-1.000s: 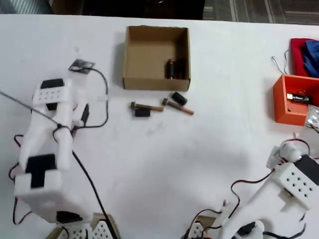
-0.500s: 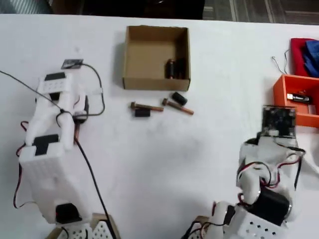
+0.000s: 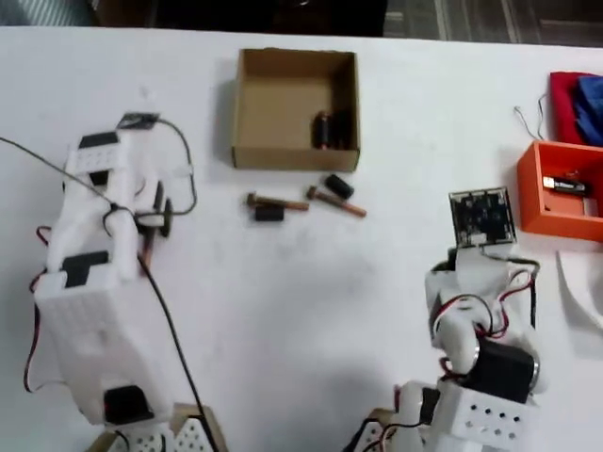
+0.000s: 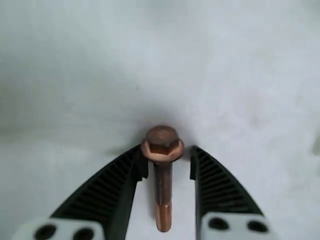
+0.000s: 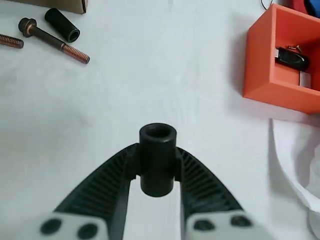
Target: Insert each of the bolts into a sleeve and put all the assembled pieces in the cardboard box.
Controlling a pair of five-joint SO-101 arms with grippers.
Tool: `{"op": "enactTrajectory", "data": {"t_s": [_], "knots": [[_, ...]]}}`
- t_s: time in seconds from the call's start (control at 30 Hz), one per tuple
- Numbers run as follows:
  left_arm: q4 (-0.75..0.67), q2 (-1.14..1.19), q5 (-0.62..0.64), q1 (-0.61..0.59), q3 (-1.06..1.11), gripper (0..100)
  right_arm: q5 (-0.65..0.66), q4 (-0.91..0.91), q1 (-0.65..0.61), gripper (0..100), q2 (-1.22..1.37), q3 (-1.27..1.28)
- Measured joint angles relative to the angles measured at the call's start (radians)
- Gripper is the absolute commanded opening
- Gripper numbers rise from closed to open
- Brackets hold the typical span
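Gripping a copper bolt, the left arm's jaws stand narrow at the left side of the desk. The bolt has a flanged hexagonal head and a plain shank, and it lies lengthwise between the jaws with its head outward. The right arm's jaws clamp a black sleeve, a short dark tube with its open bore turned outward, over the desk's right part near the orange box.

A second bolt and a third bolt, its tip threaded, lie on the desk just in front of the cardboard box. A second sleeve touches the second bolt's shank, and a third sleeve lies just beside the third bolt's head.

The cardboard box is brown and open-topped, and it holds two assembled pieces near its right wall. The orange box holds a small dark object.
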Motion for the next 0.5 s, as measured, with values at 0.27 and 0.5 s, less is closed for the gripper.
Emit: {"op": "enactTrajectory", "data": {"t_s": [0.27,0.5], "knots": [[0.094,0.018,-0.003,0.008,-0.069,3,0.000,-0.040,0.000,2.1,0.068,0.000],[0.365,0.028,0.002,-0.003,-0.311,3,0.000,-0.043,-0.057,2.2,0.071,0.000]]}}
